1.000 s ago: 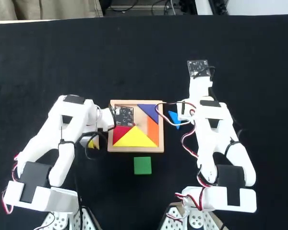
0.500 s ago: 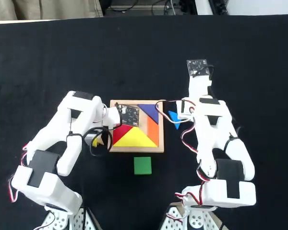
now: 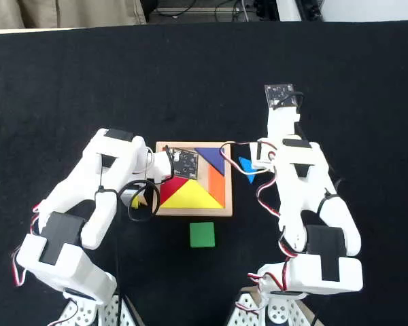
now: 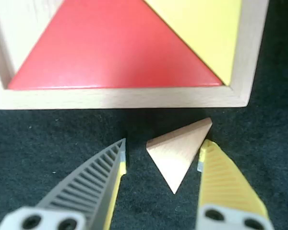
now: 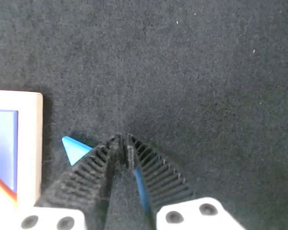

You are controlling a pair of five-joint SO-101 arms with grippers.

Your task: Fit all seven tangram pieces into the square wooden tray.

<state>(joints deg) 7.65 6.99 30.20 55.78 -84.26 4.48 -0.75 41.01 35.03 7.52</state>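
Item: tangram set, partly seated. Tray (image 3: 193,212) on black table (image 3: 68,102), between the two arms.

Seated in tray: red triangle (image 4: 115,52), yellow triangle (image 4: 201,28), orange piece (image 3: 216,183), dark blue piece (image 3: 211,159). By my count, four in and three out.

Loose pieces: small triangle (image 4: 178,151), bare wood face up, flat on the table just beside the tray's outer wall; blue triangle (image 3: 247,167), near the opposite wall; green square (image 3: 202,234), in front of the tray, well apart from both grippers.

Left gripper (image 4: 162,150): spread wide, straddling the small triangle. One finger touches a corner of the piece; the other stands apart from it.

Right gripper (image 5: 123,143): tips pressed together, low over the blue triangle, with nothing held between them.

Hazards, as judged:
- The small triangle offers slanted edges and a corner rather than parallel faces, so a squeeze is likely to turn it or pop it out sideways
- The piece is thin and flat, so fingers set too high may ride over it
- The tray wall is close, so a skewed push may jam the piece against the rim or shift the tray and disturb seated pieces
- The right tips, closed as they are, may drag the blue triangle across the cloth instead of taking it
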